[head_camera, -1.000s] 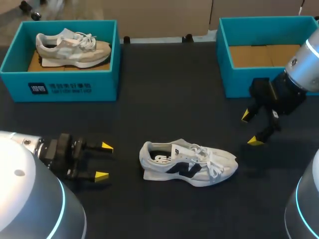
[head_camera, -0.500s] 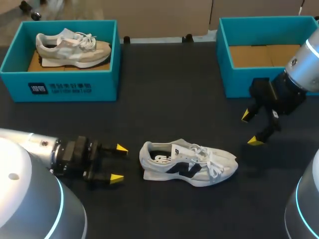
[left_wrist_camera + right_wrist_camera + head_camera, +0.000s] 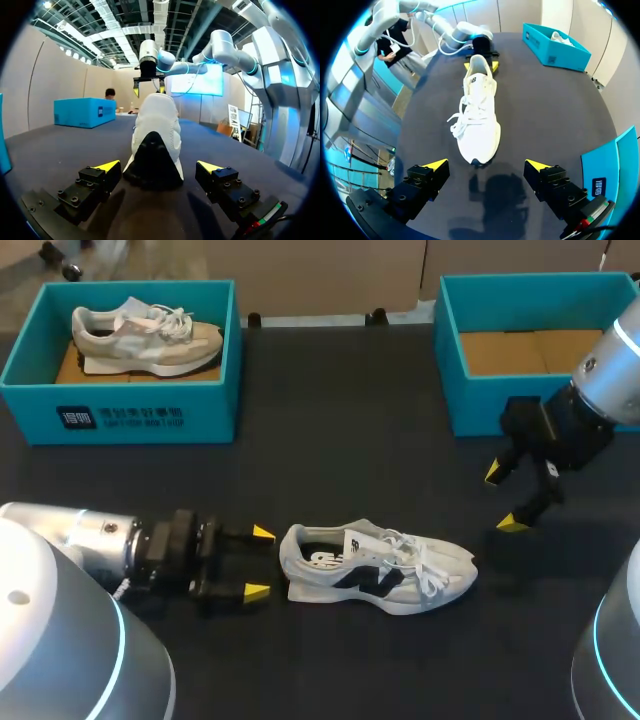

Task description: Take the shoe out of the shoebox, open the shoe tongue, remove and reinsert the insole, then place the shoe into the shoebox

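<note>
The left gripper (image 3: 259, 562) stands wide open, low over the black table (image 3: 340, 410), and the heel of the white shoe (image 3: 380, 565) is just ahead of the gap between its fingers. The shoe stands on its sole outside both boxes, with its toe toward the right gripper (image 3: 503, 498). That one is also wide open and hangs near the front wall of the blue box (image 3: 480, 405). The other blue box (image 3: 130, 415) holds a beige shoe (image 3: 145, 337).
</note>
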